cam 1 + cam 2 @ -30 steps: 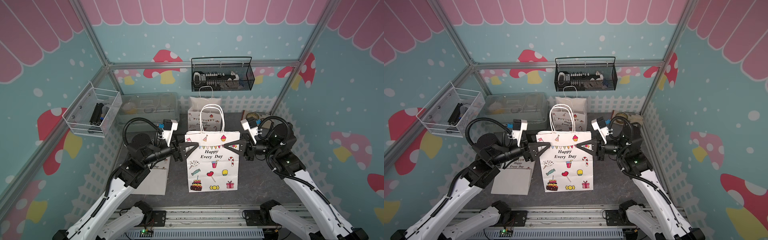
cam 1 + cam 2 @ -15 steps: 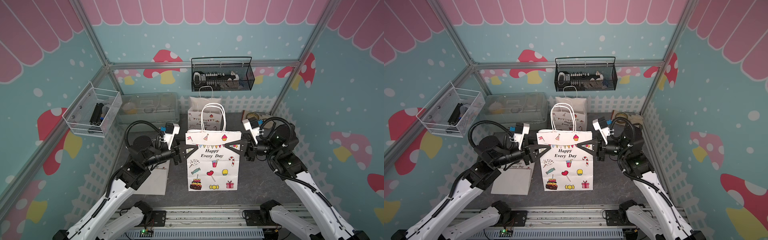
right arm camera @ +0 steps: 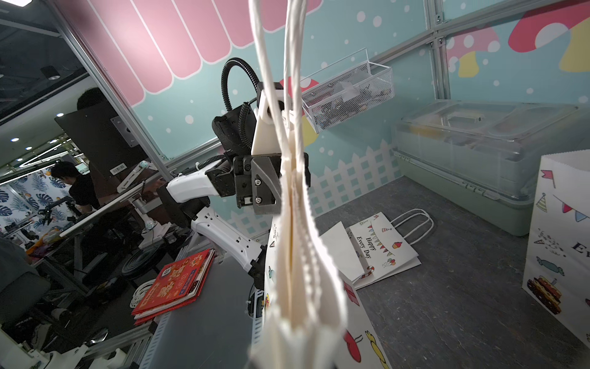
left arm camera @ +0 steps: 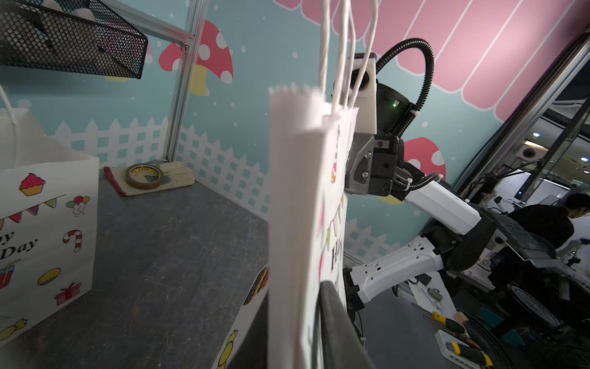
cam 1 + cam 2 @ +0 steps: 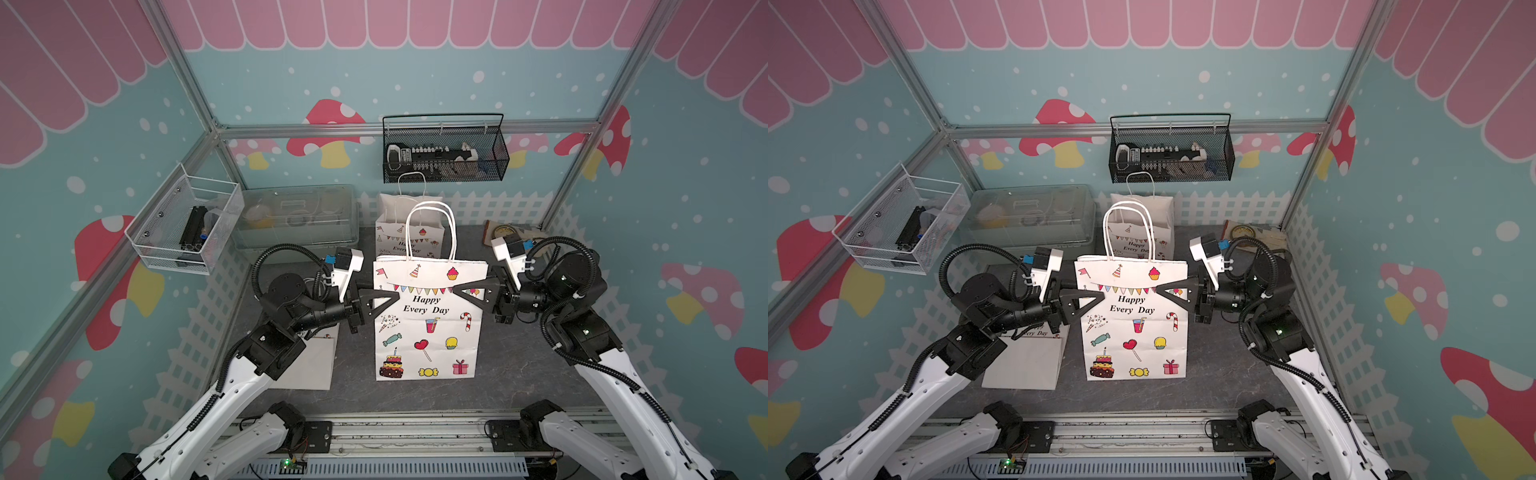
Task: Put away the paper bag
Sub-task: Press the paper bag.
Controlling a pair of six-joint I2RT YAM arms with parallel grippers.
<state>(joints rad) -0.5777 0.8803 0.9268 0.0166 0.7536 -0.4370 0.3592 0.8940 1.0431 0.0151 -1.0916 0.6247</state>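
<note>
Change: left gripper (image 5: 394,294) is still closing from wide open around the left edge of the paper bag (image 5: 428,336). Unchanged: right gripper (image 5: 457,289) — clamped on the right edge. Bag position: upright, flattened, between the two grippers. Assessment — only the right edge secured, so it is not yet ready to be carried to storage.

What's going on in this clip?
Both arms are at the upright paper bag, one at each side edge near the top: the left gripper still closing around its left edge, the right gripper clamped on its right. It is pressed flat. A second bag stands behind; a folded bag lies on the table by the left arm.
</note>
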